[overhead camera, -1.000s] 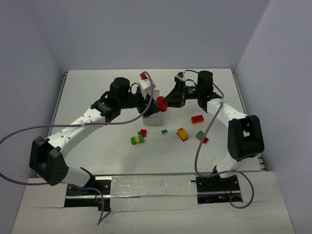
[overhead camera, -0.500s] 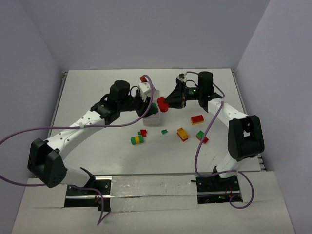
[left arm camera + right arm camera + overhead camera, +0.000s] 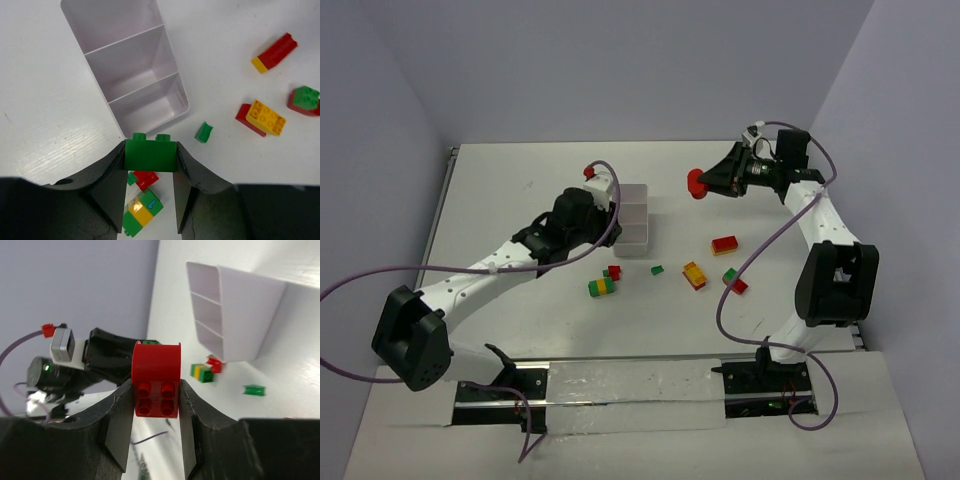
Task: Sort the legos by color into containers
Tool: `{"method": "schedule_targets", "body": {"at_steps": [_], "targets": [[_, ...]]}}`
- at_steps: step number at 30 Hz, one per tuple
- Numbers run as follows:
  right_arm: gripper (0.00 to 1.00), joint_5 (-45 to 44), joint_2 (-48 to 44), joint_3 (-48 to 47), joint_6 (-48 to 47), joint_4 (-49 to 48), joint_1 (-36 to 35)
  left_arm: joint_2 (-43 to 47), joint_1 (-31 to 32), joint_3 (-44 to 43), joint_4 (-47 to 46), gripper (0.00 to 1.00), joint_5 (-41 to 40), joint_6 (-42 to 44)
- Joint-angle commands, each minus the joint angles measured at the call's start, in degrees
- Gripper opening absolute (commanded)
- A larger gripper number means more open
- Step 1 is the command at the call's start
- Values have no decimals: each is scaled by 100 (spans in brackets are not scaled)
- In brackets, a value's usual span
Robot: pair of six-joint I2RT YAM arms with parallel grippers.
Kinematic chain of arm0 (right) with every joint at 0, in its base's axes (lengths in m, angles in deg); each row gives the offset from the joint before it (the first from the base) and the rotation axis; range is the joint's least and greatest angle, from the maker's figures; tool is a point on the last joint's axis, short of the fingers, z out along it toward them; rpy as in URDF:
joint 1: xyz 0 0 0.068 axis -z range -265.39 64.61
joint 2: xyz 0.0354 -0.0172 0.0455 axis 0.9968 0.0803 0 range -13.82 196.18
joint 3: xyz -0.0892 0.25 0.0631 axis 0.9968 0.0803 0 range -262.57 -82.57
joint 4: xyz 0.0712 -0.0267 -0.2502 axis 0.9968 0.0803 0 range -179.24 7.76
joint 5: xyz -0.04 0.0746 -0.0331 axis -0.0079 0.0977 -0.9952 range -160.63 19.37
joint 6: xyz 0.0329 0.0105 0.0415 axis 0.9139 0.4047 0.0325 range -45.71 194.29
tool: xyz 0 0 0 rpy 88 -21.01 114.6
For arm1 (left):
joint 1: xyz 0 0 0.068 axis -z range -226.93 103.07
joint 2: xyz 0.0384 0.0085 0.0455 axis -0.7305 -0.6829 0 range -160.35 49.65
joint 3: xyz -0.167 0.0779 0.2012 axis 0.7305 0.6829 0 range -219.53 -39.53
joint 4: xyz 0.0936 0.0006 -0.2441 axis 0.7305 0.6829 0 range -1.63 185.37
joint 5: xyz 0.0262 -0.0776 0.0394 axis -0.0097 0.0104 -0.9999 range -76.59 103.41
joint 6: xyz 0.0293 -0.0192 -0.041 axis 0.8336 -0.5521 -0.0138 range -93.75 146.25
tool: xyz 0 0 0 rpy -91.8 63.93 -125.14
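One green brick (image 3: pixel 150 156) fills the left gripper (image 3: pixel 150 150), one red brick (image 3: pixel 156 382) the right gripper (image 3: pixel 156 390).

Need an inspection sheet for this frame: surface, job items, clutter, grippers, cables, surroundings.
Surface: white table, faint scuffs in the left wrist view.
Job's things: three-compartment tray, compartments look empty. Loose on the table: red-yellow stack, yellow-red stack, green-red stack, small green brick, red-green pair, green-yellow stack.
Clutter: nothing seen.
Grippers: left gripper shut on a green brick by the tray's near end; right gripper shut on a red brick, held away from the tray.
Cables: left purple cable loops wide; right purple cable hangs close to the green-red stack.
Surroundings: plain pale walls; nothing else seen.
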Motion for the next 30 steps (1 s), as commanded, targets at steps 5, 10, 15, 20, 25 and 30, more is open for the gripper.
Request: {"method": "schedule_targets", "body": {"at_steps": [5,10,15,20,25,30], "targets": [[0,-961,-479,-435,-1288,1114,-30,-609,682,-215,-601,0,-2276,-949],[0,-1059,-501,-458,-1445,1222,-30,-930,870,-208,-859,5,-2573,-889],[0,-1053,-559,-348,-1547,1219,-30,-1181,889,-298,-1264,17,-2797,-740],[0,-1049,-559,-353,-1623,1280,-22,-1399,889,-371,-1439,24,-2899,-694],[0,-1003,-500,-433,-1661,1344,-35,-1576,889,-470,-1463,41,-2890,-725],[0,-1018,-463,-511,-1702,1401,-59,-1707,895,-550,-1377,60,-2860,-816]]}}
